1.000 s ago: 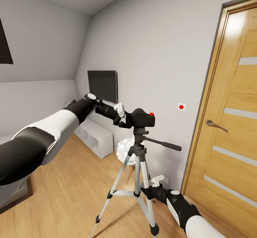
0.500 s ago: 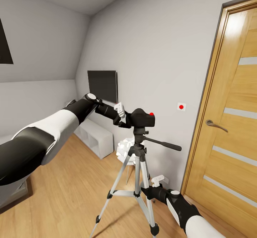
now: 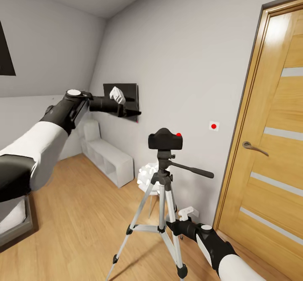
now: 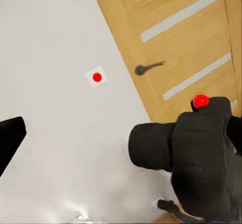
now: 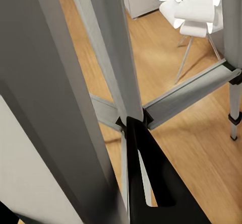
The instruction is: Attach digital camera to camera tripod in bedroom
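Camera [image 3: 165, 139] chunky matte black atop silver-legged tripod [image 3: 162, 213].

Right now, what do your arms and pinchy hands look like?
My arms are chunky tubes in white and glossy black, each with a round white cap at the wrist. The left gripper has slim black fingers under a white block; the right gripper carries a white block too.

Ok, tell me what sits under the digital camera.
The digital camera sits on the black head of the camera tripod, with the pan handle sticking out below it. The mounting joint itself is covered by the camera body.
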